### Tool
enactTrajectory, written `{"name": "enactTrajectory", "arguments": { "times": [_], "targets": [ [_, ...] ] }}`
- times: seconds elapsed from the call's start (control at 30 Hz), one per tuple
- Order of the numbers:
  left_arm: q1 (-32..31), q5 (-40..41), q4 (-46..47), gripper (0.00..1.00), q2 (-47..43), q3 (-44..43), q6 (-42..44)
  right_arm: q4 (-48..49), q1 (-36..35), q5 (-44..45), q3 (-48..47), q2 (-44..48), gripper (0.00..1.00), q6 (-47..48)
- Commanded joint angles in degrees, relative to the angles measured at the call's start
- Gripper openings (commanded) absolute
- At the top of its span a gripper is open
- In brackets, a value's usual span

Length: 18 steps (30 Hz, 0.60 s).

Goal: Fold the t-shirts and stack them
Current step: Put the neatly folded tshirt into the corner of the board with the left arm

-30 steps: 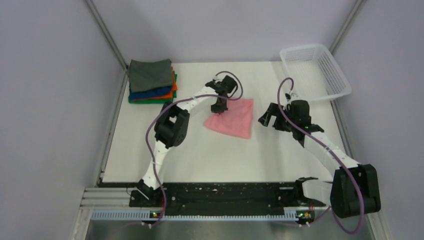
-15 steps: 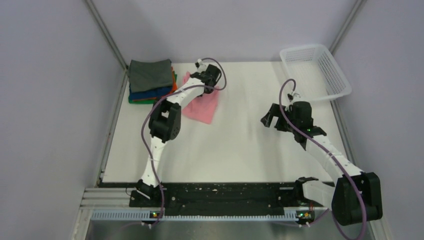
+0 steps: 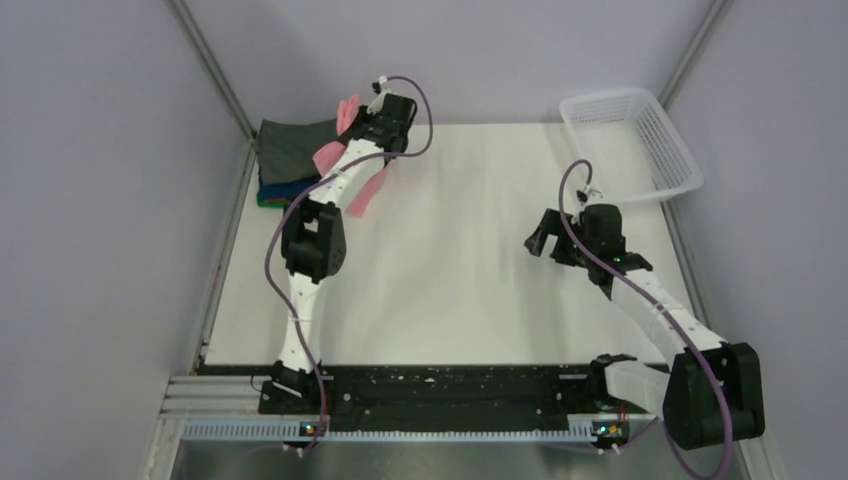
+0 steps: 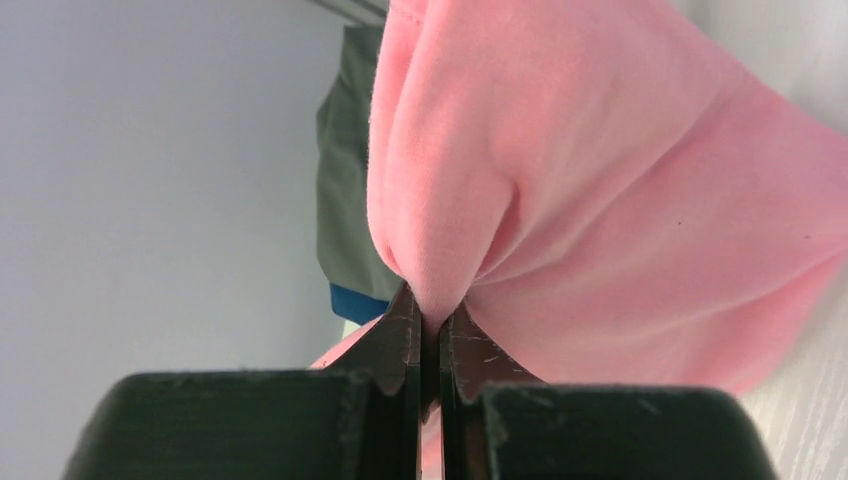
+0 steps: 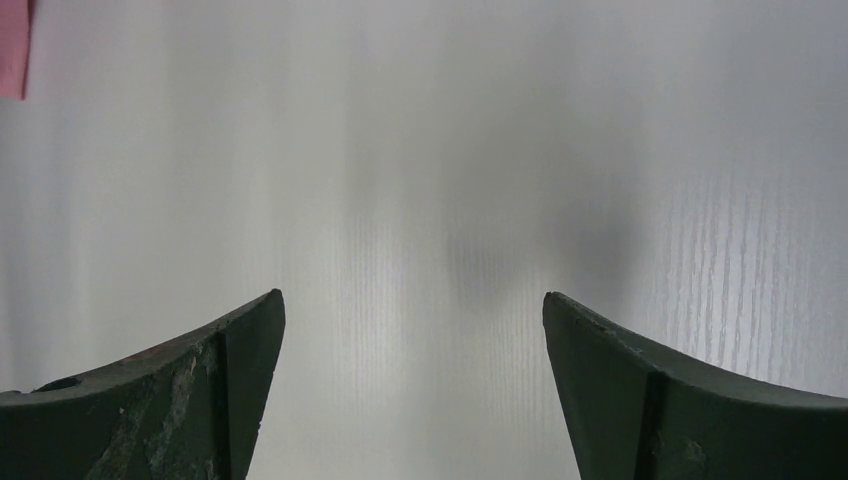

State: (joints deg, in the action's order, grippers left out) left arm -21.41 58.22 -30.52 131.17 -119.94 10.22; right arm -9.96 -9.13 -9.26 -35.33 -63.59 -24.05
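My left gripper [image 3: 362, 128] is shut on the folded pink t-shirt [image 3: 366, 190] and holds it raised at the back left, beside and partly over the stack of folded shirts [image 3: 290, 150] with the dark grey one on top. In the left wrist view the pink cloth [image 4: 600, 200] is pinched between my closed fingers [image 4: 400, 335], with the grey shirt [image 4: 345, 210] and a blue edge [image 4: 355, 302] behind it. My right gripper [image 3: 545, 240] is open and empty above the bare table at mid right; its fingers [image 5: 240, 350] stand wide apart.
A white mesh basket [image 3: 630, 140] stands at the back right corner. Grey walls close in the table on the left, back and right. A sliver of pink cloth [image 5: 12, 50] shows at the top left of the right wrist view.
My left gripper has carried the pink t-shirt from the table's middle back and left, lifting it up beside the stack. The right arm has barely moved.
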Motion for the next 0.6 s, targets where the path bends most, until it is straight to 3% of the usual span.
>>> {"name": "enactTrajectory", "arguments": {
  "times": [0.0, 0.57],
  "targets": [
    [0.55, 1.83, 4.39, 0.00, -2.81, -5.79, 5.69, -0.05, 0.46, 2.84, -1.43, 1.94, 0.99, -0.52],
    [1.64, -3.42, 0.73, 0.00, -6.86, -15.82, 5.21, 0.37, 0.49, 3.89, -0.81, 2.08, 0.99, -1.70]
  ]
}}
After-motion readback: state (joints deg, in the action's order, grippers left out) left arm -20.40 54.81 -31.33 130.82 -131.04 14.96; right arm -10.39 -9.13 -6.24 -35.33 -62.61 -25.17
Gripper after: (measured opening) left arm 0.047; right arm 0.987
